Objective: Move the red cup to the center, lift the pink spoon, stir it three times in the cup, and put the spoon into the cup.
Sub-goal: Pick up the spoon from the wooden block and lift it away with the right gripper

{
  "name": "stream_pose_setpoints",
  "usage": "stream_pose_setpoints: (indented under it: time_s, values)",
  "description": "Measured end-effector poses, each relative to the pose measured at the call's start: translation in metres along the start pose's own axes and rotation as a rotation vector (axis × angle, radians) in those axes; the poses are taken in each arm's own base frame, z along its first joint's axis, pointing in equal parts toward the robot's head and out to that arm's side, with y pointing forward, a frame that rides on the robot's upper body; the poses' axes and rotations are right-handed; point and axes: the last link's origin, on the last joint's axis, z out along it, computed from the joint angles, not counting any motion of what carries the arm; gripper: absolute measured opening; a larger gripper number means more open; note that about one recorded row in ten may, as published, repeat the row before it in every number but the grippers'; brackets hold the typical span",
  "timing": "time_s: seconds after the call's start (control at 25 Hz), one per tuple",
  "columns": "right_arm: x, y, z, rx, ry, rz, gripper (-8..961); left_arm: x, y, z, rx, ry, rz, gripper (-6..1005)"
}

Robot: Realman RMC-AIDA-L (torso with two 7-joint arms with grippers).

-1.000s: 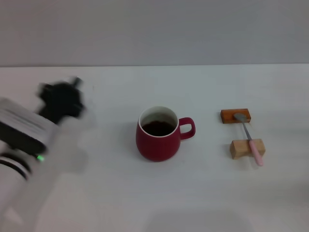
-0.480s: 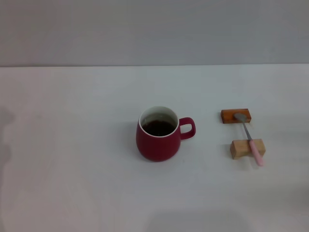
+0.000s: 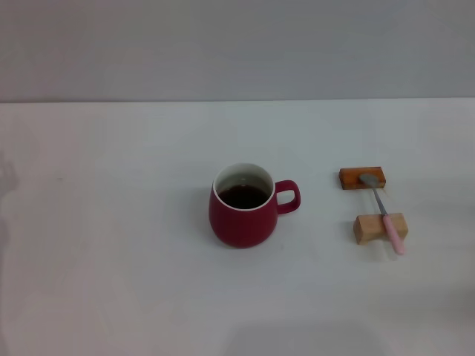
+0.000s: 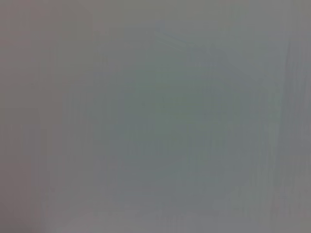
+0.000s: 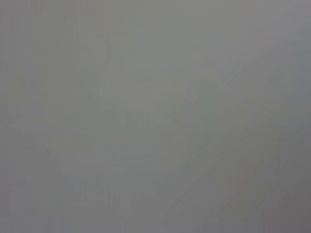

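The red cup (image 3: 245, 211) stands upright near the middle of the white table in the head view, its handle pointing right and dark liquid inside. To its right the pink spoon (image 3: 384, 210) lies across two wooden blocks, its metal bowl on the far orange-brown block (image 3: 361, 178) and its pink handle over the near pale block (image 3: 378, 228). Neither gripper shows in any view. Both wrist views show only a plain grey surface.
The white table (image 3: 111, 245) stretches wide to the left of the cup and in front of it. A grey wall (image 3: 237, 44) rises behind the table's far edge.
The left arm, at the table's left a second ago, has drawn back out of the head view. Cup and spoon have not moved.
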Motion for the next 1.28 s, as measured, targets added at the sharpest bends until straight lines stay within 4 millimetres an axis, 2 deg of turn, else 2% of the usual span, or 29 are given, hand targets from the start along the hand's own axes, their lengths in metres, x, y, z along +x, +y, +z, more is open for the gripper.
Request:
stream_pose_setpoints:
  time_s: [0.16, 0.2, 0.28, 0.4, 0.64, 0.84, 1.08, 1.28]
  values:
    - [0.002, 0.006, -0.012, 0.010, -0.005, 0.023, 640, 0.002, 0.003, 0.003, -0.007, 0.006, 0.001, 425]
    - [0.001, 0.010, -0.020, 0.013, -0.021, 0.022, 640, 0.003, 0.004, 0.003, -0.008, 0.007, 0.002, 473]
    - [0.000, 0.011, -0.025, 0.014, -0.024, 0.015, 640, 0.004, 0.006, 0.005, -0.015, 0.010, 0.008, 519]
    - [-0.007, 0.026, -0.042, -0.006, -0.006, 0.044, 639, 0.007, 0.010, 0.008, -0.024, 0.019, 0.034, 588]
    - [-0.017, 0.043, -0.059, -0.020, 0.058, 0.058, 639, 0.011, 0.016, 0.014, -0.033, 0.029, 0.074, 728]
    - [-0.018, 0.072, -0.076, -0.107, 0.151, 0.079, 638, 0.013, 0.017, 0.016, -0.035, 0.031, 0.076, 851]
    - [-0.011, 0.106, -0.095, -0.235, 0.284, 0.092, 638, 0.014, 0.014, 0.016, -0.019, 0.036, 0.092, 850]
    - [-0.009, 0.120, -0.113, -0.285, 0.343, 0.106, 638, 0.013, 0.012, 0.015, -0.015, 0.034, 0.106, 849]
